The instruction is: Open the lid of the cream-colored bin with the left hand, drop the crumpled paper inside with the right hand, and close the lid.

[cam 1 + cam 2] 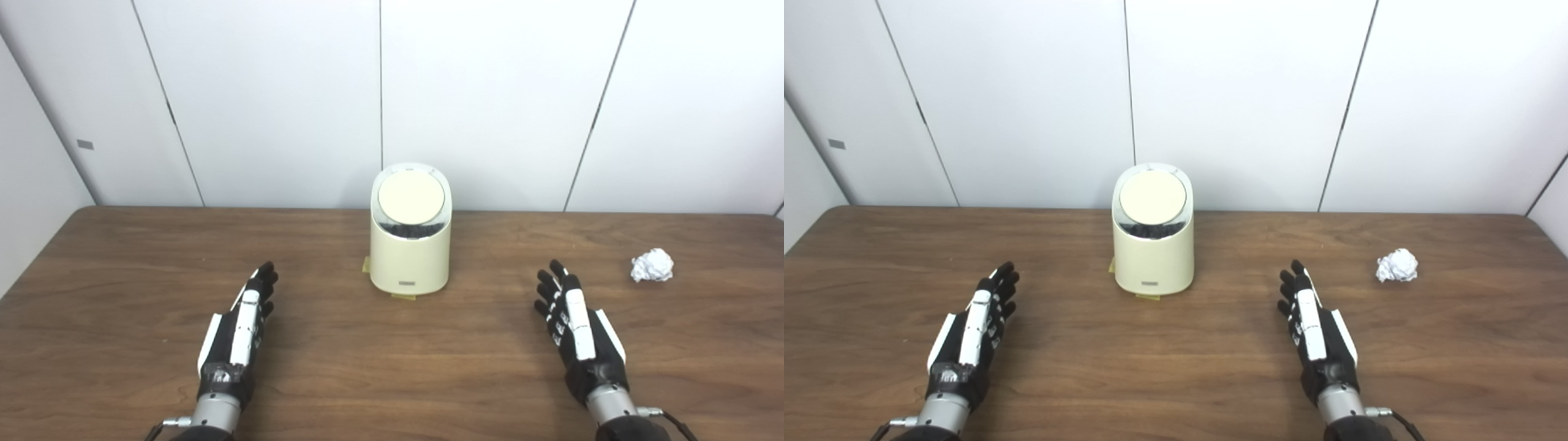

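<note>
The cream-colored bin stands upright at the back middle of the wooden table, its round lid down and tilted toward me. A crumpled white paper ball lies on the table far to the right. My left hand hovers open above the table to the bin's front left, holding nothing. On the other side my right hand hovers open too, between the bin and the paper, well short of both.
White wall panels rise right behind the table's far edge. Bits of yellow tape show under the bin's base. The table's left edge runs diagonally at the far left.
</note>
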